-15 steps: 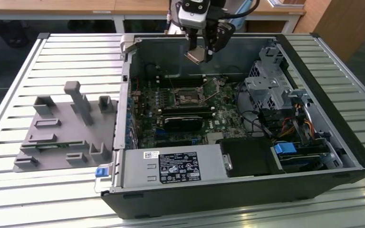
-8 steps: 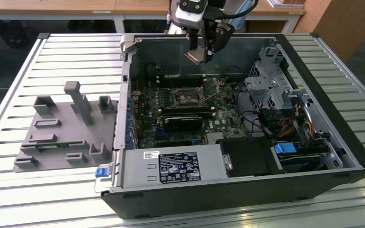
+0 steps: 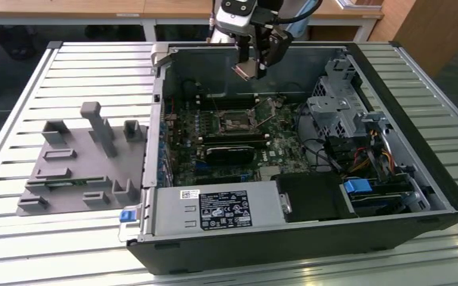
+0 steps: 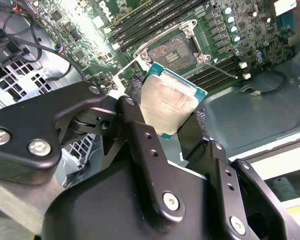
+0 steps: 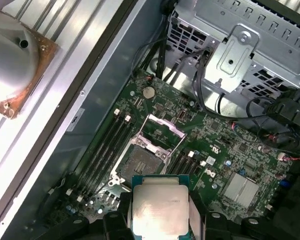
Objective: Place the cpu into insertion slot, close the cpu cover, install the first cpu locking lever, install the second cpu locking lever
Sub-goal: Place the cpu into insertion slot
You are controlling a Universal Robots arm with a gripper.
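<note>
The cpu, a small flat square chip with a silvery-beige face and a green edge, is held by its sides between the black fingers of my gripper, which is shut on it. In the exterior view the gripper hangs above the back of the open computer case, well clear of the board. The insertion slot lies open on the green board just beyond the cpu. It also shows in the second wrist view and the exterior view. The cpu cover stands raised beside the slot.
Long black memory slots flank the socket. A black fan card lies nearer the case front, and in front of it is a power supply. A metal drive cage and cables fill the exterior view's right. A grey fixture stands on the slatted table.
</note>
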